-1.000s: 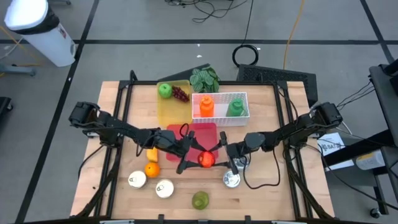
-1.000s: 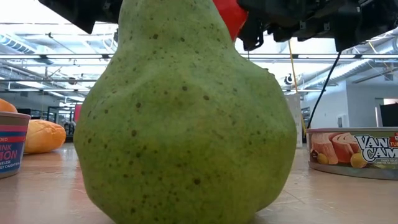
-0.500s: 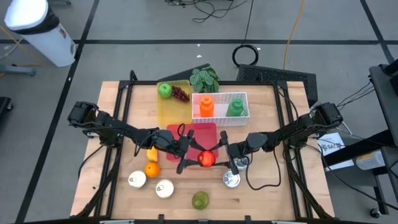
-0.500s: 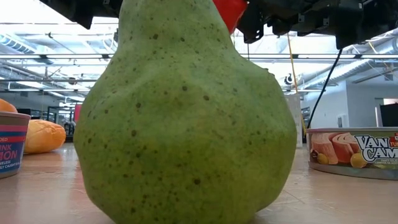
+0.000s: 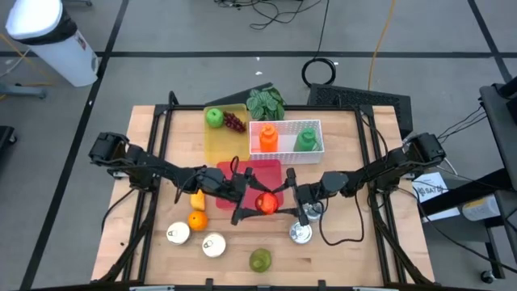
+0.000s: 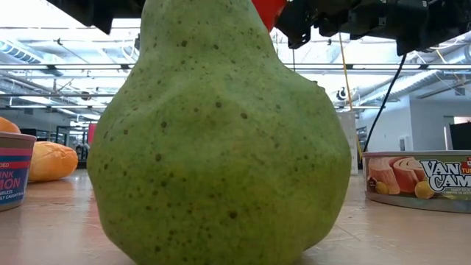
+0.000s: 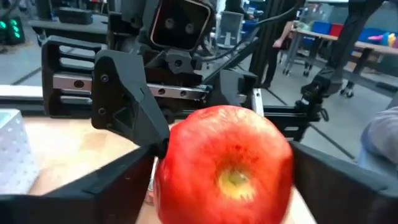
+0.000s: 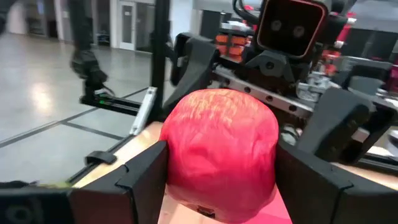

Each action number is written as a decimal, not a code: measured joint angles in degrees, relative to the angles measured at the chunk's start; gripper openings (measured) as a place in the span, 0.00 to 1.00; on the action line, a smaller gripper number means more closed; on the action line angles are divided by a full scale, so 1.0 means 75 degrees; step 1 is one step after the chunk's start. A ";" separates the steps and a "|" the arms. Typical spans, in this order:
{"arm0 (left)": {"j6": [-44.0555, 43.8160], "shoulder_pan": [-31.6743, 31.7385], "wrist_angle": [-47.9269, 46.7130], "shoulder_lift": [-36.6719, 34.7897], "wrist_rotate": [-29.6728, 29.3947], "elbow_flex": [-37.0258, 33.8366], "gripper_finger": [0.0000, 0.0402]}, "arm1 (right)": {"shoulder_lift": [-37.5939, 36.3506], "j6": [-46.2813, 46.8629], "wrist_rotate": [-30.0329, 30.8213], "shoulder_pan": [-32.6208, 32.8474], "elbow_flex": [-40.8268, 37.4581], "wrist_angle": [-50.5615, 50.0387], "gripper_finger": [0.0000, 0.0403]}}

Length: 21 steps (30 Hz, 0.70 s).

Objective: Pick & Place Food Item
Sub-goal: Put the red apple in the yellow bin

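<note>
One round red apple [image 5: 265, 202] sits mid-table between two grippers, above the near edge of a red mat [image 5: 257, 172]. The right gripper [image 5: 284, 200] clamps it; the left gripper [image 5: 246, 201] has its fingers spread just beside it. Nearby stand four tins, one orange [image 5: 198, 220] and one speckled green pear [image 5: 260, 259].

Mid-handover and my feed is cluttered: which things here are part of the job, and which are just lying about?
In the job:
- red apple
- left gripper and right gripper, one on each side of it
- red mat, beside the apple

Lying about:
- pear
- orange
- green apple
- grapes
- white basket
- four tins
</note>
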 joint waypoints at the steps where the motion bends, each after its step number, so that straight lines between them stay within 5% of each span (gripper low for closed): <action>1: 0.0038 0.0027 0.0026 0.0009 0.0210 0.0000 0.95 | 0.0000 0.0013 0.0110 0.0000 0.0003 -0.0005 0.62; 8: -0.0381 -0.0089 -0.0106 0.0009 -0.1104 0.0022 0.89 | 0.0012 -0.0013 0.0766 0.0021 0.0011 0.0069 0.62; 21: 0.0121 -0.0006 -0.1106 -0.0418 -0.1408 0.0222 0.77 | 0.0015 -0.0107 0.0654 0.0047 0.0046 0.0044 0.62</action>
